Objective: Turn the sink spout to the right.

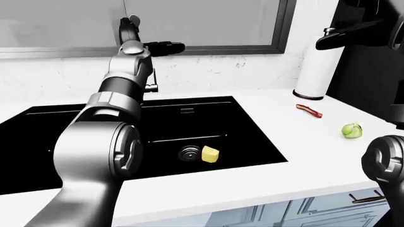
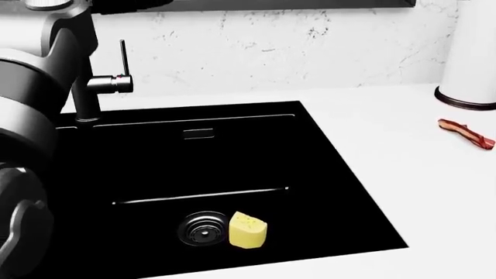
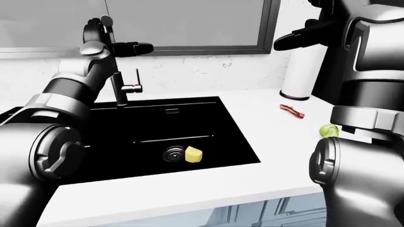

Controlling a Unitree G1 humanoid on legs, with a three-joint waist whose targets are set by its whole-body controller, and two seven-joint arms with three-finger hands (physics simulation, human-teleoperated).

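The dark faucet (image 3: 119, 90) stands at the far rim of the black sink (image 1: 252, 142), its thin lever (image 2: 122, 58) upright. The top of its spout (image 3: 107, 21) shows above my left wrist; the rest is partly hidden by my arm. My left hand (image 3: 136, 48) is high at the spout's arch, left of it, with its black fingers (image 1: 165, 47) stretched out to the right and open. I cannot tell if it touches the spout. My right hand (image 3: 290, 40) is raised at the upper right, open and empty, beside the paper towel roll.
A yellow wedge (image 1: 210, 154) lies by the sink drain (image 2: 202, 228). On the white counter to the right are a paper towel roll (image 1: 314, 71), a bacon strip (image 1: 309, 111) and a green ball-like thing (image 1: 352, 130). A window runs above the backsplash.
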